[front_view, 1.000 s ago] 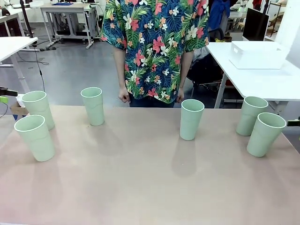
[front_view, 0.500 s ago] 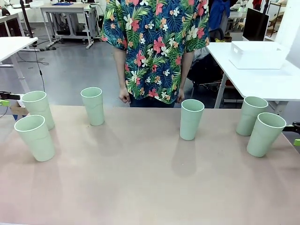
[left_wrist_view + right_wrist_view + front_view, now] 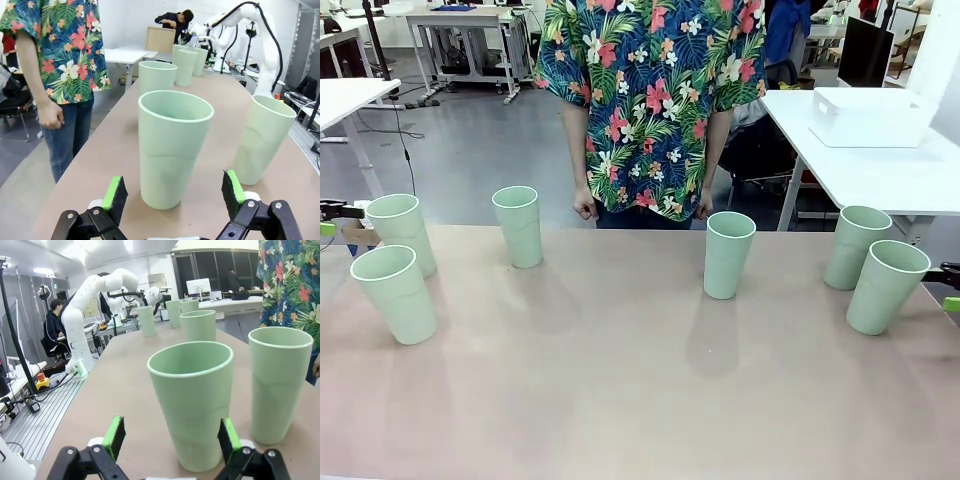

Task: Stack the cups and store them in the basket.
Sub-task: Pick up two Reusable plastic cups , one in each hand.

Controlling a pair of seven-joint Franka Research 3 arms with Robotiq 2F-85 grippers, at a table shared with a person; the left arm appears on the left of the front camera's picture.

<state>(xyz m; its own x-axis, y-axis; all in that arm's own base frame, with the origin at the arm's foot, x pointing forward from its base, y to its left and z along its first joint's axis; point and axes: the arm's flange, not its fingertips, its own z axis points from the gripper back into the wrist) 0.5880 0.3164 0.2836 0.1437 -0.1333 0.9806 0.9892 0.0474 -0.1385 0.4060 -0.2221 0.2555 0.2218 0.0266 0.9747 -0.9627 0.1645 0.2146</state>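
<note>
Several pale green cups stand upright and apart on the tan table [image 3: 620, 400]. Two are at the left [image 3: 400, 233] [image 3: 395, 293], one at the back left [image 3: 518, 226], one in the middle [image 3: 729, 254] and two at the right [image 3: 856, 246] [image 3: 886, 286]. My left gripper [image 3: 173, 190] is open, its green pads still short of the nearest left cup [image 3: 172, 150]. It peeks in at the table's left edge [image 3: 330, 215]. My right gripper [image 3: 171, 437] is open the same way, short of the front right cup [image 3: 192, 400], and shows at the right edge [image 3: 950, 285]. The white basket [image 3: 870, 117] sits on another table at the back right.
A person in a flowered shirt [image 3: 655, 100] stands at the far side with both hands down. The white side table [image 3: 920, 185] holding the basket is beyond the right corner. A second cup [image 3: 262, 137] stands close beside my left gripper, and another [image 3: 280, 385] beside my right.
Both grippers have crept slightly lower at the edges of the front view. The cups and the person have not moved.
</note>
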